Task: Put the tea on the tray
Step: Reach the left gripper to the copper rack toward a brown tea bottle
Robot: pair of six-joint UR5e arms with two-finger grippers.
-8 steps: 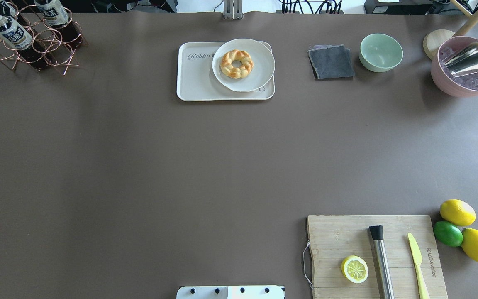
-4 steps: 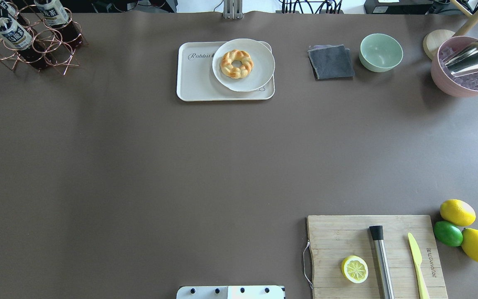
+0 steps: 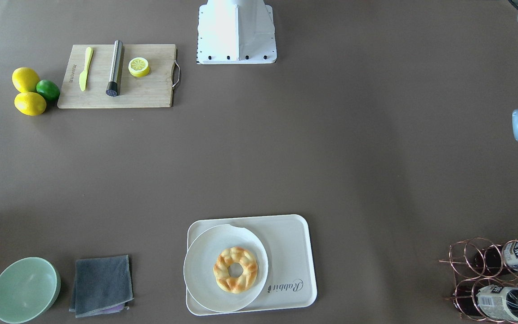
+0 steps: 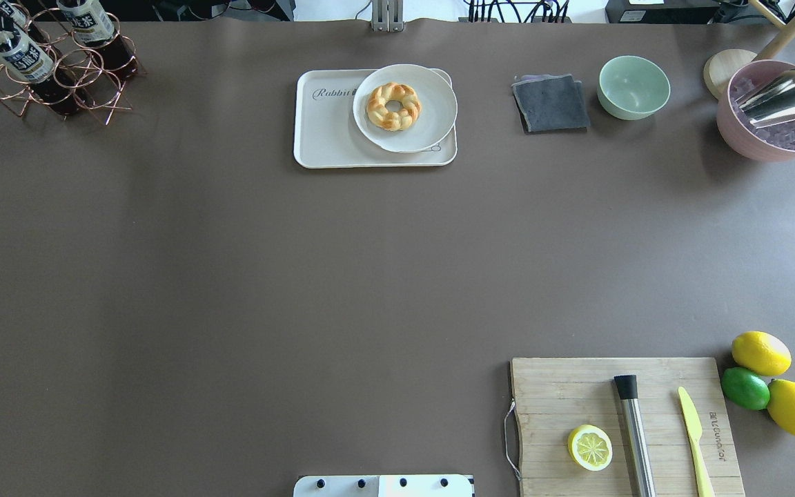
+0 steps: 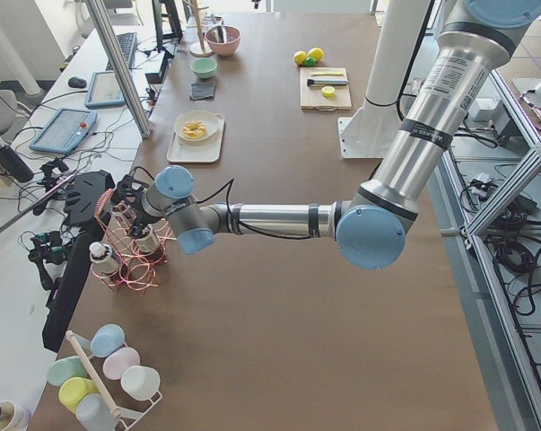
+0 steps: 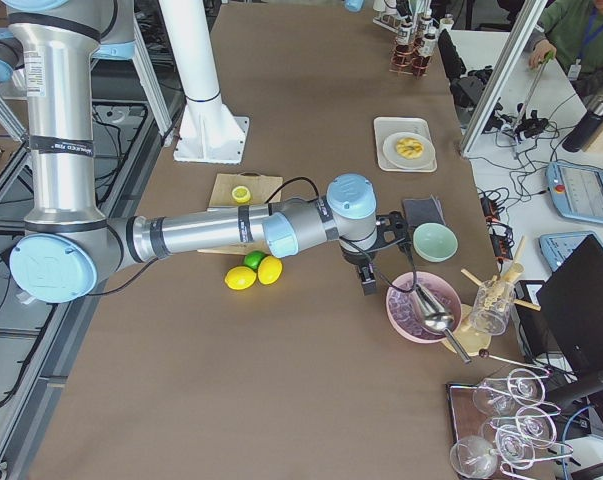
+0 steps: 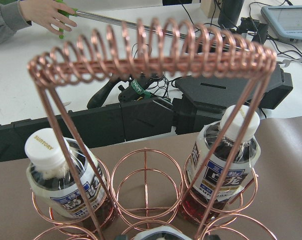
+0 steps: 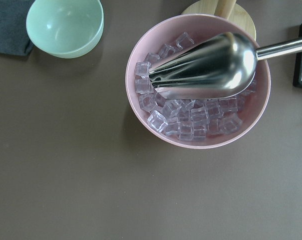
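Starting from the left gripper (image 5: 129, 205): sits at the 10 o'clock corner of the table (image 4: 232, 276), as the overhead view lays it out, right up against the copper wire rack (image 4: 97, 96). Stands part open, but cannot tell whether grasping a bottle. Finds the tea (image 4: 21, 56) lying tilted in that rack, neck toward 10 o'clock, its cap end beside a black part at the front-facing view's edge. Places a second bottle (image 4: 90, 21) at 1 o'clock of the tea, in the same rack. Puts the tray (image 4: 321, 138) well apart from both, at the table's 12 o'clock edge, with a round plate (image 4: 432, 93) over its 3 o'clock half and a braided doughnut (image 4: 378, 114) on the plate. Moving to the right gripper (image 6: 366, 282): hangs pointing down near the pink bowl (image 8: 201, 144) at 2 o'clock. Shows only in the right-end view, standing open. Looks down through the right wrist camera on ice cubes (image 8: 191, 120) and a steel scoop (image 8: 206, 67) in that bowl. Sets a green bowl (image 4: 634, 86) at 9 o'clock of it and a grey cloth (image 4: 551, 103) at 9 o'clock again. Leaves a cutting board (image 4: 563, 393) at 4 o'clock, carrying a lemon half (image 4: 590, 447), a metal rod (image 4: 635, 435) and a yellow knife (image 4: 694, 435). Puts two lemons (image 4: 760, 353) and a lime (image 4: 745, 388) at its 3 o'clock side.
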